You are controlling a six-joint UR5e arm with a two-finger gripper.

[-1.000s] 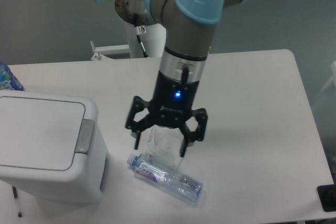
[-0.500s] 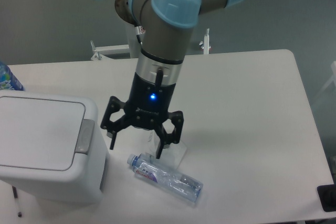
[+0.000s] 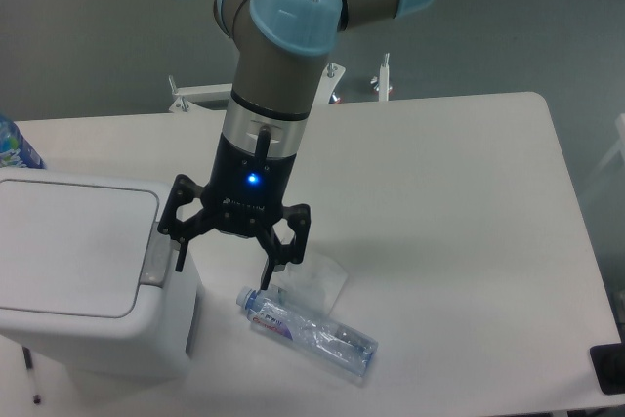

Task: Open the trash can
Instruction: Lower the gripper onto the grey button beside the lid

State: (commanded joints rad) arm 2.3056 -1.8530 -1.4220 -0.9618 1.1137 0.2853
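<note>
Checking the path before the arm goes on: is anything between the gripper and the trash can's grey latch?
Nothing. In the camera view the open gripper hangs right beside the latch of the trash can; the bottle lies off to the other side.

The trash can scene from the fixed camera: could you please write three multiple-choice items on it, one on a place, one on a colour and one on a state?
1. Where does the clear bottle lie?
A. On the table beside the trash can
B. On the trash can's lid
C. Between the pincer's fingers

2. What colour is the push-latch on the trash can's rim?
A. Blue
B. Grey
C. Red

3. What state is the trash can's lid in?
A. Swung up
B. Taken off
C. Flat and closed

Answers:
1. A: the bottle rests on its side on the white table, near the bin's front corner.
2. B: the latch is a grey rectangle against the white body.
3. C: the lid sits flush, while the open pincer hangs by the latch.
</note>
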